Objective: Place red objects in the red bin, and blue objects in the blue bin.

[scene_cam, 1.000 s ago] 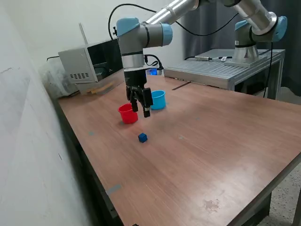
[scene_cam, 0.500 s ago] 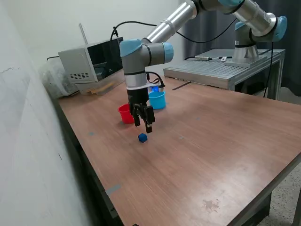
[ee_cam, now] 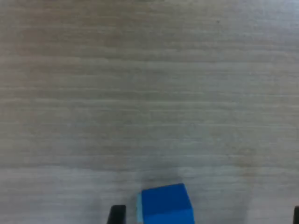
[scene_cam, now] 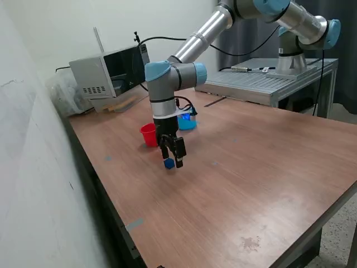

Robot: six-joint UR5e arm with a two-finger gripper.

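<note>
While end effector (scene_cam: pixel 172 159) spread, blue cube (ee_cam: pixel 167 204) between fingers, flat, slightly skewed.

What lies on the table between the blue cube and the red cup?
Nothing: in the exterior view only bare wooden table separates the blue cube from the red cup. The pincer hangs over the cube.

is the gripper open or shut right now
Open. The gripper stands over the blue cube on the table; the wrist view shows its fingers spread apart, not touching the cube.
</note>
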